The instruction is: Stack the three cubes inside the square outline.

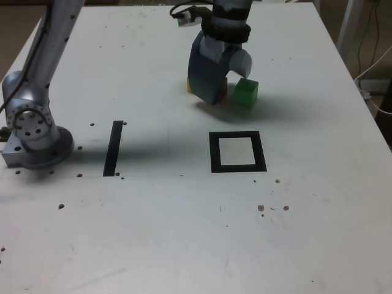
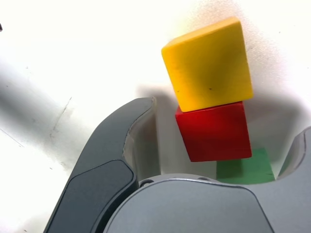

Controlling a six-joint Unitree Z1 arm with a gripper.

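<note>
End effector (image 2: 214,145) spread, jaws either side of red cube (image 2: 214,131), not pinching. Yellow cube (image 2: 209,63) touches red; green cube (image 1: 247,93) just beside. Square outline (image 1: 237,152) at 6 o'clock on bench (image 1: 184,233), apart.

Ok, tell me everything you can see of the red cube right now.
The red cube is a small, solid, matte block with slightly rounded edges, sitting flat on the white table outside the square outline. In the wrist view it lies between the open gripper jaws, with no contact visible. The yellow cube butts against one side; the green cube shows at the opposite side, contact unclear. In the exterior view the gripper hides most of it.
</note>
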